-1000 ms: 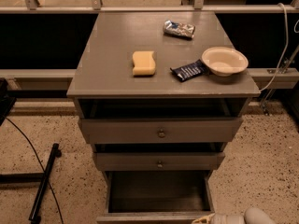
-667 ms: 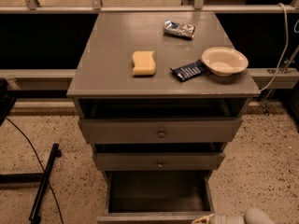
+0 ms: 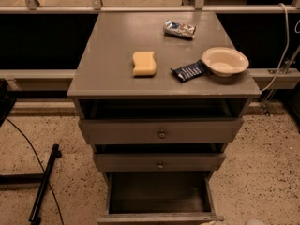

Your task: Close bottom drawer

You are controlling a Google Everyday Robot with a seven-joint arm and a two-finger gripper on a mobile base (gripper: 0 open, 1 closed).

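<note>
The grey cabinet has its three drawers pulled out in steps. The bottom drawer is the furthest out and shows its dark box interior; the top edge of its front lies at the bottom edge of the camera view, and its knob is out of view. My gripper shows only as a pale sliver at the bottom edge, to the right of the drawer front and close to it. The mid drawer and the top drawer stand partly open above.
On the cabinet top lie a yellow sponge, a cream bowl, a dark blue packet and a silver packet. A black stand and cable lie on the speckled floor at the left. A railing runs behind.
The pale gripper and arm part at the bottom right has sunk almost out of view. The drawers and the things on top have not moved.
</note>
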